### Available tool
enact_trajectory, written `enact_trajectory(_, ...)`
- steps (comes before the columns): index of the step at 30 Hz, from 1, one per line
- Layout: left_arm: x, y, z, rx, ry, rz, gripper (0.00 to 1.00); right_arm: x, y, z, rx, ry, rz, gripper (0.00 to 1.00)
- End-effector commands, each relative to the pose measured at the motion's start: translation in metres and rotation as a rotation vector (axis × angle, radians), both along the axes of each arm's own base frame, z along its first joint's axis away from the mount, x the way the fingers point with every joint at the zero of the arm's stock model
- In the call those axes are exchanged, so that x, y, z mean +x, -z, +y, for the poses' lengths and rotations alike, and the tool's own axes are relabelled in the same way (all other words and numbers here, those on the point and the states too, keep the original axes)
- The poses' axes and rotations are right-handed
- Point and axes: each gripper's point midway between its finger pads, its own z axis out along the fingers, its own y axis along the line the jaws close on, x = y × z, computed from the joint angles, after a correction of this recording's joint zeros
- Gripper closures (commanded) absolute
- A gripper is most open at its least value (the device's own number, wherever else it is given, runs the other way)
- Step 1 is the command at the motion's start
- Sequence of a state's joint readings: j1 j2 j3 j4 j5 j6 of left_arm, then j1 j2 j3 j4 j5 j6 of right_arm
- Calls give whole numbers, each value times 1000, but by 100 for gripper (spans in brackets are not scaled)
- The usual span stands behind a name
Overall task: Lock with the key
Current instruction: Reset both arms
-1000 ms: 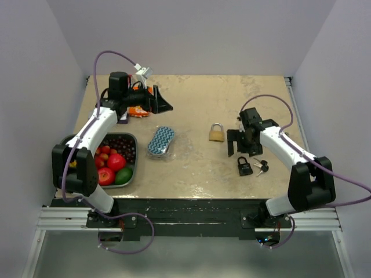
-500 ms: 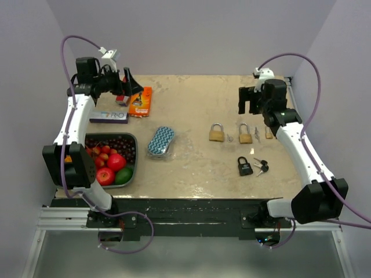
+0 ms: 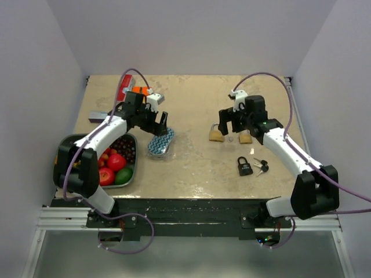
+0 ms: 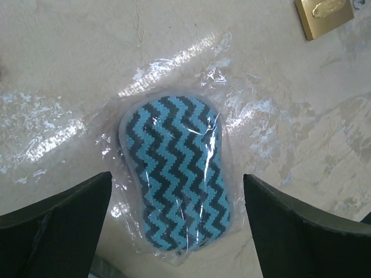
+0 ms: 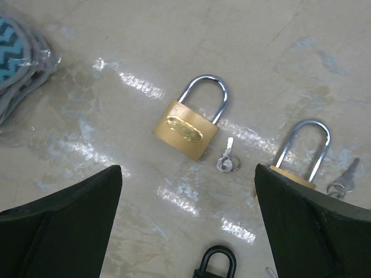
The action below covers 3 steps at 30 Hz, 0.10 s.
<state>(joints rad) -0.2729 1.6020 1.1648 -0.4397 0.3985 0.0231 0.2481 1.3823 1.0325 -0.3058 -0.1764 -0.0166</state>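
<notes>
A brass padlock [image 3: 216, 134] [image 5: 186, 128] lies shackle-up in the middle right, with a small silver key [image 5: 226, 162] just right of it. A second brass padlock [image 3: 245, 138] [image 5: 301, 155] lies further right, with another key [image 5: 342, 182] beside it. A black padlock [image 3: 244, 167] [image 5: 215, 263] with dark keys [image 3: 261, 167] lies nearer the front. My right gripper [image 3: 229, 123] [image 5: 188, 226] is open and empty, hovering above the first brass padlock and its key. My left gripper [image 3: 157, 123] [image 4: 177, 231] is open and empty, hovering over a plastic-wrapped blue zigzag sponge [image 3: 160, 142] [image 4: 174, 176].
A metal tray [image 3: 132, 138] of apples, cherries and a lime stands at the front left. A red box [image 3: 123, 87], an orange packet [image 3: 139, 90] and a purple box [image 3: 97, 116] lie at the back left. The sponge's edge shows in the right wrist view [image 5: 17, 46].
The left arm has swung from the back left corner down over the sponge. The right arm has come from the back right down over the brass padlocks. Both grippers stay empty.
</notes>
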Motion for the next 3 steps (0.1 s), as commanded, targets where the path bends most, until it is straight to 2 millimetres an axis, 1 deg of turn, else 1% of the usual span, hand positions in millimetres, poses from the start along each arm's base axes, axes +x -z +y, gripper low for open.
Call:
enact_trajectory(1,26,-35,0,26,-37,-187,1,-1,-26,15,29,-45,-81,1)
enact_trajectory(3,31,-43,2,35,-52,-207,1,1,-30,15,22,-46,-95,1)
